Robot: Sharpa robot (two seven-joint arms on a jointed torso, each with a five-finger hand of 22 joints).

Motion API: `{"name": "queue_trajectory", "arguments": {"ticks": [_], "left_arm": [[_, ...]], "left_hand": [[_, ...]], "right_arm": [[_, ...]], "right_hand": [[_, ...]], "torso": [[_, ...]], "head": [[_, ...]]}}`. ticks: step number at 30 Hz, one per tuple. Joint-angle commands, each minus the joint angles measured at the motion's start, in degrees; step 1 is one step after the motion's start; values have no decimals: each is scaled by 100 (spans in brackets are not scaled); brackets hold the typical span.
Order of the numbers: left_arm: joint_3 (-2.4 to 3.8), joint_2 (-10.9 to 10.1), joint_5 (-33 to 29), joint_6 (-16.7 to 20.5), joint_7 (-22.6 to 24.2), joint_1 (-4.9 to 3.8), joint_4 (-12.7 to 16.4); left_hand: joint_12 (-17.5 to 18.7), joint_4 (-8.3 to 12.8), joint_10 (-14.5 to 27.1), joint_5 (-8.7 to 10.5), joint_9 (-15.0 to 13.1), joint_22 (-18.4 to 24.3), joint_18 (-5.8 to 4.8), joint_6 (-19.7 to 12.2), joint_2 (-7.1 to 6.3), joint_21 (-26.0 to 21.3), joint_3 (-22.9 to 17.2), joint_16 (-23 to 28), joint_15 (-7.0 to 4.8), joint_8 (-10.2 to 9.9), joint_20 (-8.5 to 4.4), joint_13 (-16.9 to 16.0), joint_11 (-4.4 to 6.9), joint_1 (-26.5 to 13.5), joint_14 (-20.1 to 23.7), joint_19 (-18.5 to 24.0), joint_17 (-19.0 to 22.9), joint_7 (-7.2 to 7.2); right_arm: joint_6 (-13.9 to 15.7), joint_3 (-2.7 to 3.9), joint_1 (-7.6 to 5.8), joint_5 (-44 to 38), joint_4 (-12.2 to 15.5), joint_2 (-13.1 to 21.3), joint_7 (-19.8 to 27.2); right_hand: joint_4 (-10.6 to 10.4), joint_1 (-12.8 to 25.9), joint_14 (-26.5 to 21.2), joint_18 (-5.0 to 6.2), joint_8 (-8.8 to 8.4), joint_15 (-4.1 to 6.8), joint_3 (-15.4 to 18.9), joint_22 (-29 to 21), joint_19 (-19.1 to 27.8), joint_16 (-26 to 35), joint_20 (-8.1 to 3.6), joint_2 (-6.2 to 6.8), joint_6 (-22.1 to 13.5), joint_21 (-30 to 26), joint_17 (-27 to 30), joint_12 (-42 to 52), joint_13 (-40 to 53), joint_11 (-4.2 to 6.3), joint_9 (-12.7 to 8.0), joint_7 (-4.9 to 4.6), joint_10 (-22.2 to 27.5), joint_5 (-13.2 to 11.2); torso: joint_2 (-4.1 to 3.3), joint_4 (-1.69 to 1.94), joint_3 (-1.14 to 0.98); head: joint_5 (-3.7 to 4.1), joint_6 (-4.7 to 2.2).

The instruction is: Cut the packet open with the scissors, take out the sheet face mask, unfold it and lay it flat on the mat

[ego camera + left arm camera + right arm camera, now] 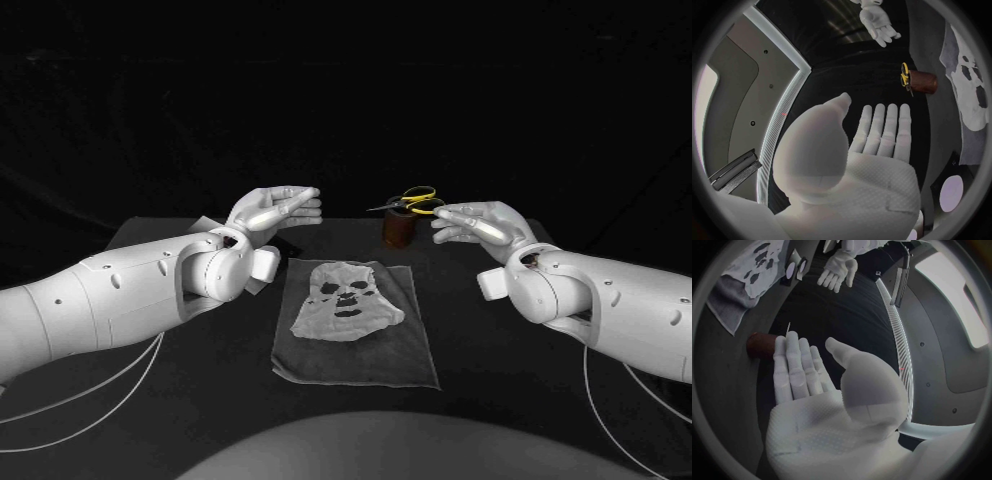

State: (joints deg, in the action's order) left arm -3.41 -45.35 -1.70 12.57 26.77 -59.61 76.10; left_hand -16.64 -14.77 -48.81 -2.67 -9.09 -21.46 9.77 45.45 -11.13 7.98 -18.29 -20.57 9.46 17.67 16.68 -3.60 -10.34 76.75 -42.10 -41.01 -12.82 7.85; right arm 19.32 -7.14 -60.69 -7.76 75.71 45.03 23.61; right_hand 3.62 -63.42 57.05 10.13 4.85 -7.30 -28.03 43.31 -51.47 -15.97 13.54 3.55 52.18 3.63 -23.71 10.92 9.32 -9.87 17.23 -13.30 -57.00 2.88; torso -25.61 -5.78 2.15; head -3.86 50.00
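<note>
Head looks down; wrists (close behind palms) share mat (pixel 361 362).

dim, black surroundings. light from above leaves the left arm (pixel 101 300), right arm (pixel 620 300) and sheet face mask (pixel 346 300) pale against the mat (pixel 361 360). wrist views bend straight edges, and a bright panel (pixel 967 305) glares at the rim.

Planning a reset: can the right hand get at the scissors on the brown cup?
Probably yes: the right hand is open and empty, close beside the scissors resting across the top of the brown cup, with nothing between them.
</note>
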Motion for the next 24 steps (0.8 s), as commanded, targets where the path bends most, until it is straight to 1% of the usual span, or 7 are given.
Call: {"name": "queue_trajectory", "arguments": {"ticks": [1, 5, 6, 10, 11, 14, 24], "left_arm": [[8, 99, -553, 219, 455, -6, -117], [8, 220, -598, 366, 572, -3, -250], [1, 185, -304, 142, 205, -1, -214], [12, 181, -289, 237, 208, -3, -164], [21, 178, -276, 320, 211, -4, -120], [49, 168, -237, 569, 219, -9, 12], [217, 110, -3, 2057, 267, -35, 803]], "left_hand": [[284, -145, 84, -15, 25, 173, -168, -48, 101, -210, 272, 268, 5, -99, -9, 2, 87, -54, 116, 116, 126, -44], [688, -186, 169, -10, 55, 382, -303, -120, 313, -414, 755, 682, 90, -234, -5, -2, 215, -199, 442, 199, 329, -46], [1664, 1477, 4881, 267, 909, 2146, -977, -4545, 1113, -798, 1829, 2057, -946, -1767, -1668, 360, 1034, -2439, 4210, 4101, 1282, -785], [1664, 1477, 4881, 267, 909, 2146, -977, -4545, 1113, -798, 1829, 2057, -946, -1767, -1668, 360, 1034, -2988, 4210, 4101, 1282, -785], [1664, 1477, 4881, 267, 909, 2146, -977, -4545, 1113, -798, 1829, 2057, -946, -1767, -1668, 360, 1034, -3237, 4210, 4101, 1282, -785], [1664, 1477, 4881, 267, 909, 2146, -977, -4545, 1113, -798, 1829, 2057, -946, -1767, -1668, 360, 1034, -7675, 4210, 4101, 1282, -785], [1664, 1477, 4881, 267, 909, 2146, -977, -4545, 1113, -798, 1829, 2057, -946, -1767, -1668, 360, 1034, -7675, 4210, 4101, 1282, -785]], "right_arm": [[-484, 10, -3, 661, -39, -53, 371], [-530, 13, 1, 472, -56, -101, 415], [-205, 8, -1, 328, -51, -83, 152], [-110, 33, 1, 343, 1, -81, 169], [-27, 54, 3, 357, 47, -80, 183], [223, 120, 8, 399, 184, -75, 226], [1653, 497, 36, 638, 970, -49, 475]], "right_hand": [[-15, -23, -82, 29, -34, -32, 91, -243, 57, 144, 36, -69, -54, -9, 109, -39, -135, -22, -24, -2, 38, 13], [-42, -55, -202, 26, -83, -95, 242, -604, 147, 361, 94, -102, -151, -9, 287, -113, -329, -66, -88, -39, 95, 16], [-362, 1865, -5705, -1013, -485, 730, 2803, -4331, 5147, 1597, -1354, -355, -5218, -363, 2371, -1092, -932, 987, -1723, 1330, 5700, -288], [-362, 2323, -5705, -1013, -485, 730, 2803, -4331, 5147, 1597, -1354, -355, -5218, -363, 2371, -1092, -932, 987, -1723, 1330, 5700, -288], [-362, 6342, -5705, -1013, -485, 730, 2803, -4331, 5147, 1597, -1354, -355, -5218, -363, 2371, -1092, -932, 987, -1723, 1330, 5700, -288], [-362, 6342, -5705, -1013, -485, 730, 2803, -4331, 5147, 1597, -1354, -355, -5218, -363, 2371, -1092, -932, 987, -1723, 1330, 5700, -288], [-362, 6342, -5705, -1013, -485, 730, 2803, -4331, 5147, 1597, -1354, -355, -5218, -363, 2371, -1092, -932, 987, -1723, 1330, 5700, -288]], "torso": [[144, 5, -19], [182, 25, -53], [119, 11, -20], [98, 28, -26], [80, 43, -31], [26, 89, -47], [-298, 361, -140]], "head": [[-48, 0], [-71, 0], [-52, 0], [-38, -48], [-27, -89], [8, -214], [218, -964]]}}
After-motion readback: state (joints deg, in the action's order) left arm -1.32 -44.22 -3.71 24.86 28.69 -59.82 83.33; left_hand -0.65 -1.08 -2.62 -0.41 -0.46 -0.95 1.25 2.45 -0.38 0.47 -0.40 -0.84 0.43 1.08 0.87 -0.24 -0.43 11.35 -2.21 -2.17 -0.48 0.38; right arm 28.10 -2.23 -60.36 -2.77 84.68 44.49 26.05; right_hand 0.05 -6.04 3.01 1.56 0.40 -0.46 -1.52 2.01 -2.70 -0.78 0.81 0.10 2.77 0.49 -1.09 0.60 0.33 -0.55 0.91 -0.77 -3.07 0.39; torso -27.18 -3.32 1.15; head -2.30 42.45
